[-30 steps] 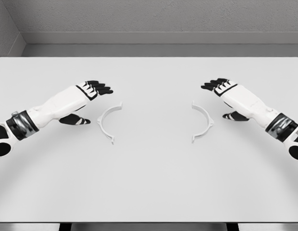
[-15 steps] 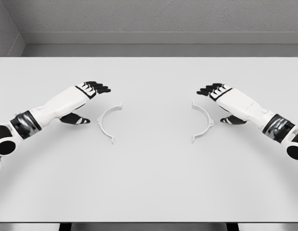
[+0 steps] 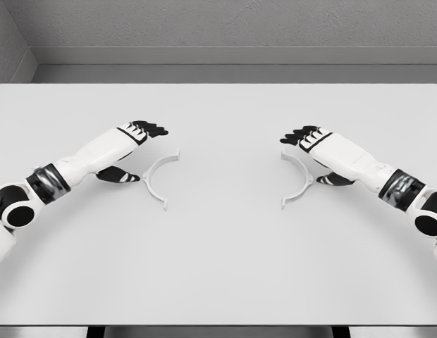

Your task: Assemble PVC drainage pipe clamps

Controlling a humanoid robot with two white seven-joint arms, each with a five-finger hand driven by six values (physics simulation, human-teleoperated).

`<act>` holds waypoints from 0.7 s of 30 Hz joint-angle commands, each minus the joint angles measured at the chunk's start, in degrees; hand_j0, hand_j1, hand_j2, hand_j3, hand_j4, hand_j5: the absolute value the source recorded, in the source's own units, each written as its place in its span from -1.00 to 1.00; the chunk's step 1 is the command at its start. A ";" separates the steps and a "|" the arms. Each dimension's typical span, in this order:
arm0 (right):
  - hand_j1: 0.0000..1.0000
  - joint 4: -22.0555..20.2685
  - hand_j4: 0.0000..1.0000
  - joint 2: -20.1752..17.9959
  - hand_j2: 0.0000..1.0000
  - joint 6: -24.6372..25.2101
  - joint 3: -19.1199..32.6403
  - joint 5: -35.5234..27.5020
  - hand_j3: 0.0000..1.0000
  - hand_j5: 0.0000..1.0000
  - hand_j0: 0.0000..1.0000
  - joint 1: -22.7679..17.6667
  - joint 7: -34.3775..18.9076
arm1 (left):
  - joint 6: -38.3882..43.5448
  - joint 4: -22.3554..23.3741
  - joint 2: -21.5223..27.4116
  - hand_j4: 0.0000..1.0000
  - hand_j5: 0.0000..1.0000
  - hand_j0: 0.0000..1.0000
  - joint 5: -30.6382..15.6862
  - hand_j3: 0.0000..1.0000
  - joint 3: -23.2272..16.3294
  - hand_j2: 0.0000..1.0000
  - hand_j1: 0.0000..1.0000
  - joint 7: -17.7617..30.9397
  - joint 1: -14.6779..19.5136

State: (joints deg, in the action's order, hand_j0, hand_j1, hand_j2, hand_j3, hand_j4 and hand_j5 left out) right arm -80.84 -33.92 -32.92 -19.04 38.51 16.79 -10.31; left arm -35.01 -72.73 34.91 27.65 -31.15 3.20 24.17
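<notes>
table [image 3: 218,260]: one, white. arms: two, hands: two. left hand [image 3: 134,144] near left clamp half [image 3: 159,179], fingers spread, holding nothing. right hand [image 3: 311,144] just over upper end of right clamp half [image 3: 298,179], fingers spread, holding nothing. clamp halves: two, flat on table, well apart, open sides facing. progress: looks barely begun; neither half grasped, joining all left.
</notes>
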 commanded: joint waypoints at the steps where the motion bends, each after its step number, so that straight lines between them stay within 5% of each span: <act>1: 1.00 -0.11 1.00 -0.01 1.00 0.05 -0.12 -0.37 1.00 1.00 1.00 0.00 0.03 | 0.01 0.05 -0.11 1.00 1.00 1.00 -0.40 1.00 0.04 1.00 1.00 -0.03 0.00; 21: 1.00 0.77 1.00 1.92 1.00 0.58 -2.58 -0.28 1.00 1.00 1.00 2.29 -0.15 | 0.01 0.58 -1.96 1.00 1.00 1.00 -0.22 1.00 -0.05 1.00 1.00 -0.03 0.00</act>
State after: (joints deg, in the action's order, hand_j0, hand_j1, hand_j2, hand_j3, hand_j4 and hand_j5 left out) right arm -80.17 -32.07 -32.45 -21.57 38.58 19.25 -10.47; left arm -35.01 -72.14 33.06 27.79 -31.30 3.20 24.17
